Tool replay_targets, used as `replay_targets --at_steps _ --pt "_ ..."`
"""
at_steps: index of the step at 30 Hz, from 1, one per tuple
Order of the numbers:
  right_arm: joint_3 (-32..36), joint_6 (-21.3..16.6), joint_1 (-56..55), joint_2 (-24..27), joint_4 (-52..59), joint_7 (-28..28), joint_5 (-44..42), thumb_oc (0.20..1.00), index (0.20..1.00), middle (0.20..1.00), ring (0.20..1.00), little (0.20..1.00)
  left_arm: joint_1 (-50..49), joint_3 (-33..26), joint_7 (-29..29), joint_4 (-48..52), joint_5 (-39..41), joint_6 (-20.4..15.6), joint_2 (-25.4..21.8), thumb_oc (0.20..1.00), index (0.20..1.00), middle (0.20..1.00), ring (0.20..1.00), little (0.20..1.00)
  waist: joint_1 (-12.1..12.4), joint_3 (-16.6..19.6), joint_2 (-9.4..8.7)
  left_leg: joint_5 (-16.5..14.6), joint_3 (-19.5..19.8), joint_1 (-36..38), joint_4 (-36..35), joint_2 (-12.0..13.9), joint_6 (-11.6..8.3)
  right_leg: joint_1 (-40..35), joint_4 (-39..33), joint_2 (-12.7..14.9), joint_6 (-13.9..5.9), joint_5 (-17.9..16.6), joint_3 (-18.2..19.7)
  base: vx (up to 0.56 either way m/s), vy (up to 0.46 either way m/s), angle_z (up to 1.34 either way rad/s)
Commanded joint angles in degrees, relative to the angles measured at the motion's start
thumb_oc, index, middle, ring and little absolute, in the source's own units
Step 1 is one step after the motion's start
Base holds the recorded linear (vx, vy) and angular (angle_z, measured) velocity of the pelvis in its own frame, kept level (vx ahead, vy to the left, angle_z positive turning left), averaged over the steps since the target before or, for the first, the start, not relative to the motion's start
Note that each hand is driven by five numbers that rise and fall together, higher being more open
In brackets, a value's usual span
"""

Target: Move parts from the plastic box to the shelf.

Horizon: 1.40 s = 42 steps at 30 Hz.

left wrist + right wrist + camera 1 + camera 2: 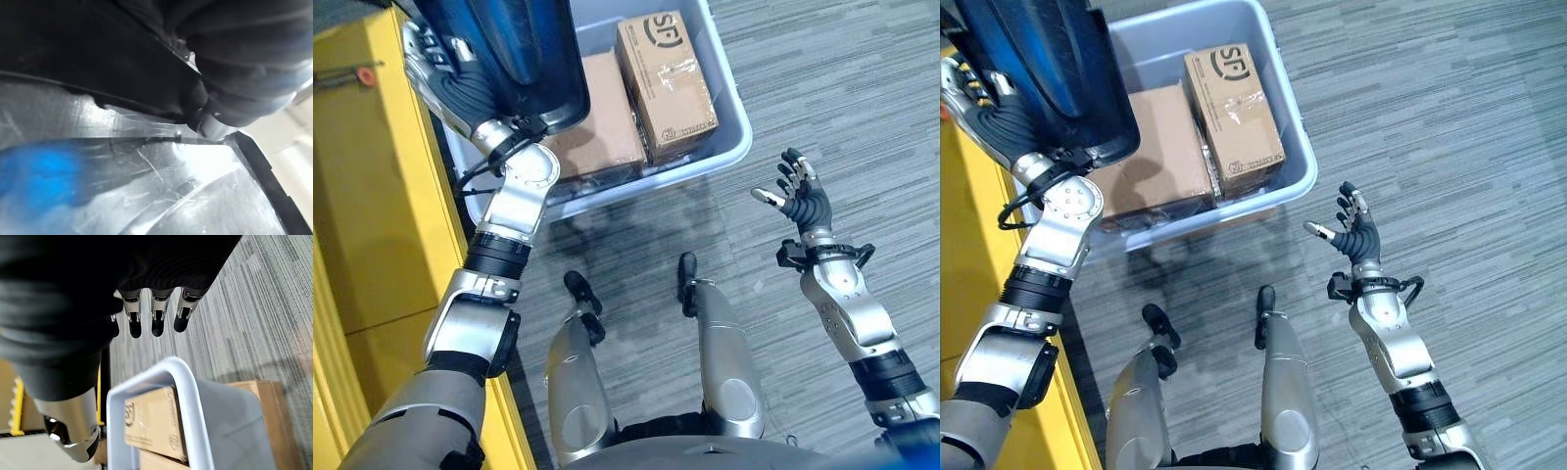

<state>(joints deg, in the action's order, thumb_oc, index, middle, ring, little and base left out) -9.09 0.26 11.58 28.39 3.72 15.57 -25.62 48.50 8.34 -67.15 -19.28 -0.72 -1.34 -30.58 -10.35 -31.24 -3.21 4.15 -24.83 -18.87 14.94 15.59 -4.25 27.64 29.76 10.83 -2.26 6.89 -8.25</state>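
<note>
A large glossy dark-blue part (504, 44) with a black rim hangs at the upper left, over the far-left part of the plastic box (734, 117). My left hand (435, 54) is shut on its left edge, right beside the yellow shelf (362, 196). In the left wrist view the part's shiny surface (146, 186) lies close under the hand. My right hand (798, 196) is open, fingers spread, above the carpet to the right of the box and holds nothing. Its straight fingers (156, 313) point past the box rim (190, 396).
The pale grey-blue box holds two cardboard cartons, a taped upright one (666, 83) and a flatter one (602, 117) beside it. The yellow shelf runs down the whole left side. Grey striped carpet (842, 78) spreads to the right of the box.
</note>
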Motion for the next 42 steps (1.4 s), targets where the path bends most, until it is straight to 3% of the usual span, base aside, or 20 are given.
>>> replay_targets --at_steps 1,4,10,11,12,15,16,17,18,19,21,22,23,24,28,33,42 --pt "3.58 -6.53 -0.08 3.51 5.71 -1.3 1.51 1.0 1.0 1.0 1.0 1.0 4.34 -1.83 -2.59 2.68 -2.41 -3.98 -1.84 0.2 0.2 0.2 0.2 0.2 -1.56 2.83 1.29 -5.73 1.49 1.03 4.62 2.48 -3.96 -2.64 -2.27 -1.67 -2.67 1.92 -1.42 0.07 0.045 -0.09" --pt "2.52 -5.99 -2.75 3.36 8.01 -3.56 1.64 1.0 1.0 1.0 1.0 1.0 2.92 -2.23 -0.11 2.09 1.95 -2.4 -4.2 0.2 0.2 0.2 0.2 0.2 -1.61 5.88 2.81 -4.86 1.61 4.45 4.29 2.54 -4.27 -6.18 -2.04 -1.07 -1.99 3.51 -1.31 0.1 0.004 -0.09" --pt "0.4 -4.46 -4.48 2.18 9.51 -9.08 5.31 1.0 1.0 1.0 1.0 1.0 -3.63 -3.03 4.29 4.57 3.67 -1.4 -3.99 0.2 0.2 0.2 0.2 0.2 -0.19 7.52 3.89 -2.67 2.93 6.75 2.86 2.96 -5.02 -8.7 -1.44 -1.04 -1.41 4.98 -2.51 0.03 -0.05 0.02" --pt "-0.49 -4.71 -5.56 2.0 10.08 -10.36 6.15 1.0 1.0 1.0 1.0 1.0 -9.01 -4.0 5.51 6.97 4.57 -1.75 -3.05 0.2 0.2 0.2 0.2 0.2 0.89 7.81 4.16 0.19 3.36 7.06 1.63 3.75 -4.69 -9.46 -1.47 -1.49 -0.5 4.46 -3.57 0.03 -0.126 0.16" --pt "-0.63 -4.74 -5.76 1.98 10.11 -10.69 6.22 1.0 1.0 1.0 1.0 1.0 -9.97 -4.13 5.63 7.36 4.52 -1.76 -2.91 0.2 0.2 0.2 0.2 0.2 1.11 8.08 4.08 -0.53 4.34 7.52 1.57 3.57 -5.47 -10.02 -1.13 -1.36 -0.96 5.62 -3.23 -0.04 -0.186 0.21" --pt "-2.76 -6.35 -8.26 1.54 9.66 -14.38 6.09 1.0 1.0 1.0 1.0 1.0 -23.81 -7.45 7.48 12.82 3.71 -4.14 -0.5 0.2 0.2 0.2 0.2 0.2 4.5 9.33 4.0 6.01 6.59 9.0 -3.8 6.83 -5.96 -12.51 -1.24 -2.02 -0.07 6.12 -6.09 0.05 -0.186 0.28" --pt "-3.21 -6.83 -9.27 1.61 9.97 -14.65 5.93 1.0 1.0 1.0 1.0 1.0 -26.92 -7.97 8.17 14.33 2.88 -4.65 0.62 0.2 0.2 0.2 0.2 0.2 4.86 10.02 3.61 6.47 5.21 10.41 -5.33 7.72 -7.2 -14.63 -2.13 -1.05 -0.83 7.18 -7.65 0.11 -0.173 0.67" --pt "-3.27 -7.0 -10.76 1.85 10.6 -13.85 5.43 1.0 1.0 1.0 1.0 1.0 -29.53 -8.02 9.69 14.96 2.29 -5.73 2.07 0.2 0.2 0.2 0.2 0.2 4.46 10.8 3.25 8.86 0.42 11.55 -5.9 9.89 -8.18 -16.82 -4.03 0.02 -1.12 6.99 -11.09 0.03 -0.215 0.92" --pt "-2.55 -6.69 -12.39 2.31 10.91 -13.9 3.83 1.0 1.0 1.0 1.0 1.0 -30.78 -7.78 11.5 14.4 2.96 -6.8 2.94 0.2 0.2 0.2 0.2 0.2 3.26 12.03 2.87 9.09 -6.14 12.61 -4.1 12.16 -8.54 -18.58 -6.37 1.03 -1.2 6.2 -14.76 -0.11 -0.199 1.56" --pt "-2.15 -6.39 -13.24 2.81 11.01 -15.06 2.42 1.0 1.0 1.0 1.0 1.0 -30.93 -7.39 11.69 13.37 1.82 -5.82 2.94 0.2 0.2 0.2 0.2 0.2 2.45 13.05 2.67 7.46 -9.99 13.66 -0.83 13.06 -8.13 -19.77 -7.88 1.37 -1.14 5.9 -17.09 -0.14 -0.162 1.7" --pt "-1.58 -6.64 -14.44 3.61 11.45 -14.75 -0.08 1.0 1.0 1.0 1.0 1.0 -30.86 -6.06 13.74 11.78 3.92 -5.99 2.27 0.2 0.2 0.2 0.2 0.2 1.92 14.46 2.02 3.95 -12.9 14.95 5.91 12.38 -7.11 -20.85 -9.29 0.95 -0.82 5.75 -18.03 -0.15 -0.013 1.91" --pt "-1.44 -7.48 -14.87 3.63 11.83 -14.21 -1.63 1.0 1.0 1.0 1.0 1.0 -31.65 -4.58 15.01 11.67 2.19 -6.63 1.39 0.2 0.2 0.2 0.2 0.2 2.83 15.64 1.97 1.12 -11.45 15.11 10.59 10.08 -6.41 -22.06 -10.87 -0.37 -0.31 5.64 -18.0 -0.15 0.178 1.42" --pt "-1.31 -7.68 -15.04 3.61 11.81 -14.66 -1.81 1.0 1.0 1.0 1.0 1.0 -32.02 -4.54 15.09 11.84 2.01 -6.6 1.29 0.2 0.2 0.2 0.2 0.2 2.97 15.88 2.06 0.7 -11.17 15.11 9.68 9.22 -5.97 -22.29 -11.23 -0.15 -0.56 5.47 -18.27 -0.09 0.357 1.05" --pt "-1.44 -7.69 -15.43 3.0 11.4 -14.33 -1.81 1.0 1.0 1.0 1.0 1.0 -34.04 -4.31 16.27 13.1 1.75 -6.97 1.24 0.2 0.2 0.2 0.2 0.2 4.08 17.02 2.72 -0.77 -11.49 16.44 5.77 6.53 -4.82 -23.43 -12.07 0.18 -0.86 4.68 -20.02 0.03 0.316 0.44" --pt "-3.01 -6.89 -15.06 1.22 9.65 -13.85 -0.74 1.0 1.0 1.0 1.0 1.0 -37.88 -2.89 18.25 16.52 -3.41 -6.3 2.61 0.2 0.2 0.2 0.2 0.2 6.64 19.2 2.95 -1.48 -9.28 17.98 -0.95 2.09 -3.51 -27.37 -16.91 0.15 -2.02 1.59 -20.37 -0.01 0.342 0.95" --pt "-4.42 -5.36 -14.9 0.94 10.57 -15.72 -1.39 1.0 1.0 1.0 1.0 1.0 -40.92 -3.78 20.19 20.59 -5.03 -5.23 1.93 0.2 0.2 0.2 0.2 0.2 8.85 19.72 2.94 -3.33 -7.62 18.79 -4.83 -0.73 -2.05 -29.52 -18.96 1.52 -3.88 -0.15 -21.02 -0.09 0.243 0.43" --pt "-9.25 -2.52 -12.55 -0.37 12.86 -20.98 -2.15 1.0 1.0 1.0 1.0 1.0 -47.92 -6.32 29.22 26.43 -5.02 -6.77 1.46 0.2 0.2 0.2 0.2 0.2 15.19 20.29 3.12 -1.96 -3.18 19.98 -11.28 -6.19 -0.93 -33.26 -23.09 3.26 -7.34 -4.12 -23.52 -0.15 0.199 0.24"
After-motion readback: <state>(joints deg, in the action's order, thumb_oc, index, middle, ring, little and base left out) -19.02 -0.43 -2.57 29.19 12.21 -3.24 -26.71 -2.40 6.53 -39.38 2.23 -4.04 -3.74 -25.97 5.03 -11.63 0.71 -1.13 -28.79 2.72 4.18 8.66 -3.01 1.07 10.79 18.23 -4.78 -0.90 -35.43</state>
